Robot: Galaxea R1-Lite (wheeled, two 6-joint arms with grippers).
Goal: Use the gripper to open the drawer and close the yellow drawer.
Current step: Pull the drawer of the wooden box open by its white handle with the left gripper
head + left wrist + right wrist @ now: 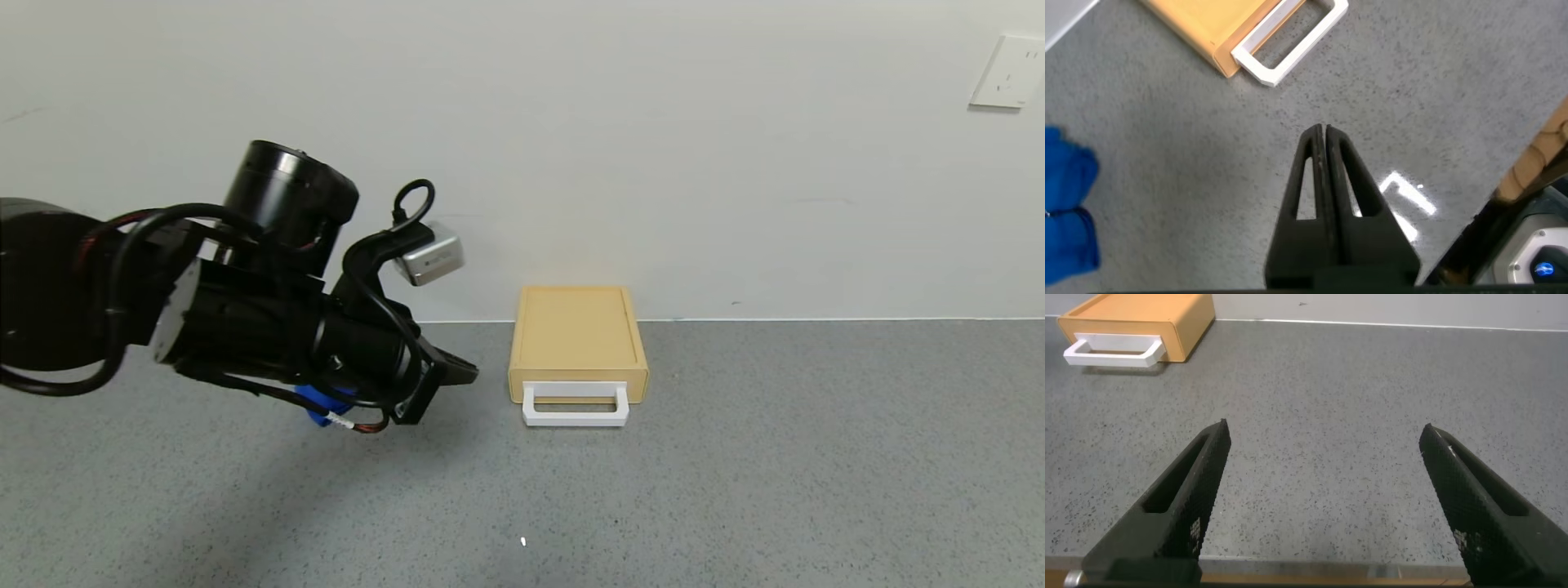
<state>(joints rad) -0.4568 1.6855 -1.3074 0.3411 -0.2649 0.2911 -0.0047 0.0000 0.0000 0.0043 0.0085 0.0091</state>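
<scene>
Against the wall, on the grey table point(735, 457), sits the closed yellow drawer point(578, 333), white handle point(575, 415) forward. Left gripper point(457, 371) hovers just beside it, fingers point(1323, 175) together; right gripper point(1327, 506) spread apart, well away.

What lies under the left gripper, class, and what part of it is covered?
Under the shut left gripper lies grey table and a blue cloth, mostly hidden by the arm. The drawer sits apart, its inside unseen. The right gripper hangs open.

Bright even light, soft arm shadow, glare patch on tabletop point(1404, 196)
</scene>
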